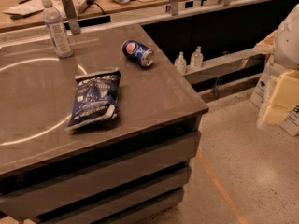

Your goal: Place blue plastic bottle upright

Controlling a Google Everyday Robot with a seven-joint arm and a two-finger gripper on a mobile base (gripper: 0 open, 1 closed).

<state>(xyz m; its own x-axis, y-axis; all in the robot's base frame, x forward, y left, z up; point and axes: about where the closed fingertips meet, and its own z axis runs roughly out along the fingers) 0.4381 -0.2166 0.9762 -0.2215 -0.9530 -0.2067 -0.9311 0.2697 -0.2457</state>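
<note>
The small dark-blue metal can (138,53) lies sideways on the counter (154,97), far left of the jaws at the right edge (wide open).

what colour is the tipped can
Dark blue can, silver ends, camera view; hand in view at right edge.

Water bottle (56,29) upright at back of counter (154,97); chip bag (95,98) flat mid-surface; two small bottles (180,62) beyond.

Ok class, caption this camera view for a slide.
Small dark-blue metal soda can lies on its side on the brown countertop; gripper at far right.
</note>
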